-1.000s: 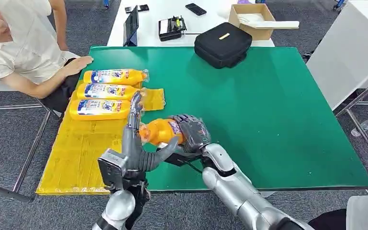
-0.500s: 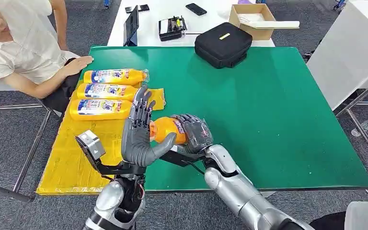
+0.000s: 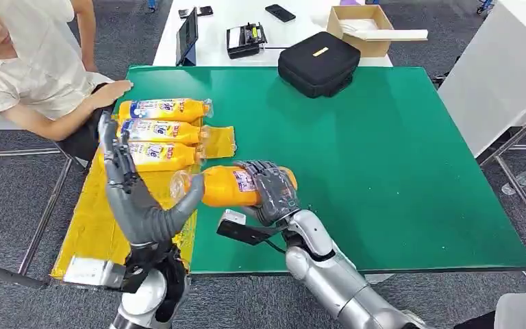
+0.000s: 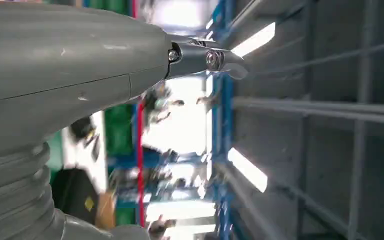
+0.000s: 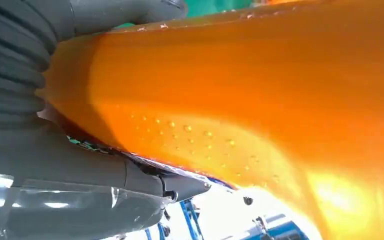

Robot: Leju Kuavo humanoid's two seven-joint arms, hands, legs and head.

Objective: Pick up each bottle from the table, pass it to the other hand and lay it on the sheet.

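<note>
Bottle held sideways between the two hands, over the table's near edge.

The right hand [image 3: 268, 186] grasps an orange bottle [image 3: 222, 186] around its middle, cap end pointing to 9 o'clock. The left hand [image 3: 133, 195] is released, fingers spread, thumb just under the cap end. Three bottles [image 3: 154, 130] lie on the yellow sheet [image 3: 103, 226] at 11 o'clock.

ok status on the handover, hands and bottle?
Right hand grips orange bottle above the table edge. Left hand open beside its neck end, thumb close, no grip. Three bottles on yellow sheet. Nothing blocking.
</note>
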